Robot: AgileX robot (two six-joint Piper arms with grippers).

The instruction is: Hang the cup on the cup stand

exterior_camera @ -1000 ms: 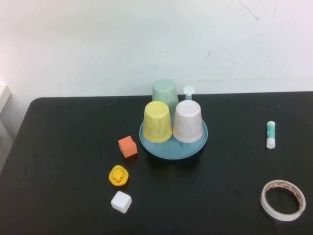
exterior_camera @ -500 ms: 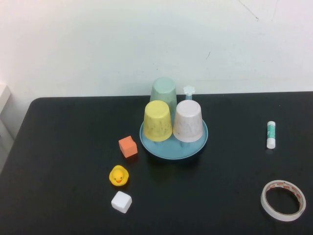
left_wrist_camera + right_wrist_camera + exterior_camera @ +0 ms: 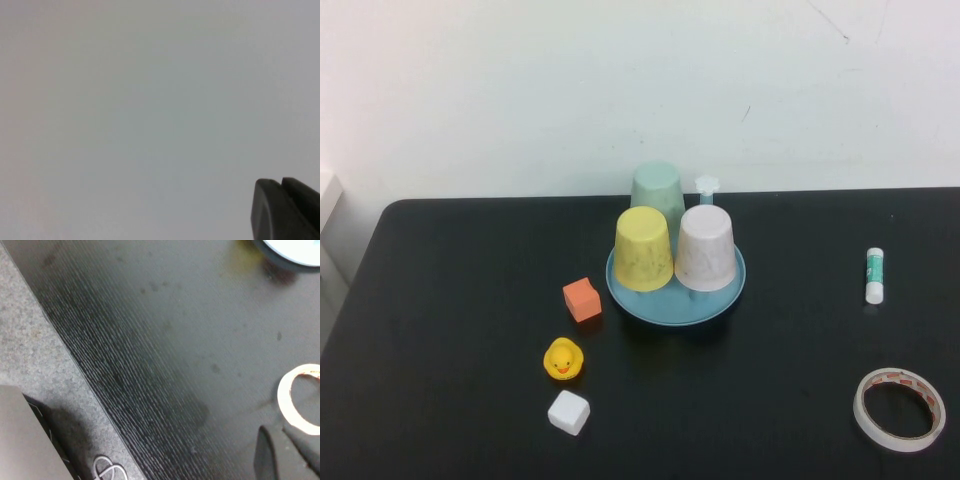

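Note:
The pale mint-green cup (image 3: 657,188) sits upside down at the back of the cup stand (image 3: 675,312), behind a yellow cup (image 3: 643,250) and a pinkish-white cup (image 3: 706,248), both upside down too. One peg with a white flower cap (image 3: 706,185) stands bare at the back right. Neither arm shows in the high view. My left gripper (image 3: 281,182) is shut and empty, facing a blank pale wall. My right gripper (image 3: 280,429) is shut and empty, well above the table near the tape ring (image 3: 290,410). An edge of the stand (image 3: 295,247) shows in the right wrist view.
An orange cube (image 3: 581,299), a yellow rubber duck (image 3: 561,359) and a white cube (image 3: 568,412) lie left of the stand. A glue stick (image 3: 874,275) and the tape ring (image 3: 898,408) lie at the right. The table's edge and grey floor (image 3: 35,355) show in the right wrist view.
The mint-green cup leaned slightly to the left half a second ago and now stands as it did a second ago. Nothing else moved.

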